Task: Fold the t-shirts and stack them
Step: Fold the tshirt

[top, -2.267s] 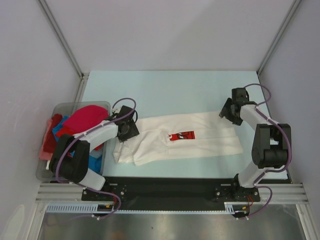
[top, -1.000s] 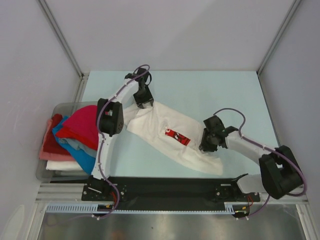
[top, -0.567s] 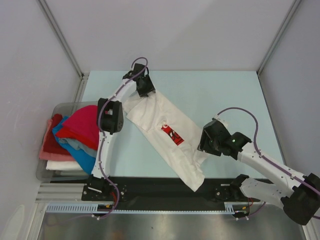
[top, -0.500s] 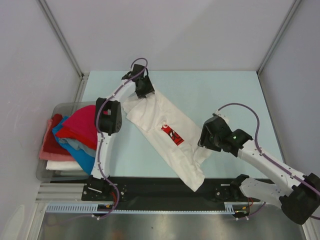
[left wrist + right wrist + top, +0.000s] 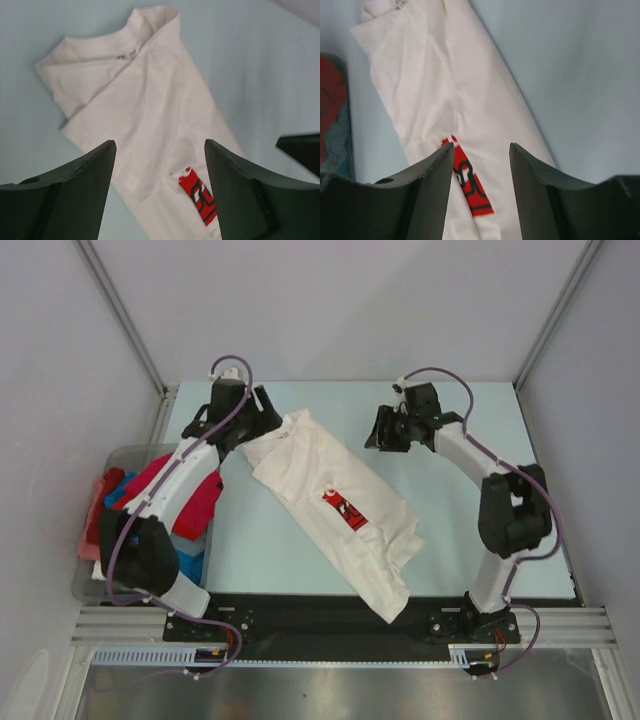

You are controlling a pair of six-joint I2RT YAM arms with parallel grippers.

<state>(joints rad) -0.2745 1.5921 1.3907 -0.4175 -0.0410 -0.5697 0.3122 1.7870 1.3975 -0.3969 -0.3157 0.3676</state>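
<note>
A white t-shirt [image 5: 330, 505] with a red chest print [image 5: 345, 510] lies folded lengthwise in a diagonal strip on the pale blue table, collar at the far left, hem at the near edge. My left gripper [image 5: 266, 416] hovers open and empty by the collar; the shirt [image 5: 145, 105] shows between its fingers. My right gripper [image 5: 381, 432] is open and empty above the table, right of the shirt's upper half; the shirt [image 5: 445, 100] and print [image 5: 467, 182] show below it. Magenta-red [image 5: 195, 502], blue and pink tees are heaped in the bin.
A clear grey plastic bin [image 5: 105, 575] stands at the table's left edge, partly under my left arm. White walls with metal frame posts close in the table on three sides. A black rail [image 5: 330, 615] runs along the near edge.
Both grippers have let go of the white shirt and lifted away to the far side. The shirt, earlier lying crosswise, now lies as a diagonal strip. The left arm has swung over the bin.
</note>
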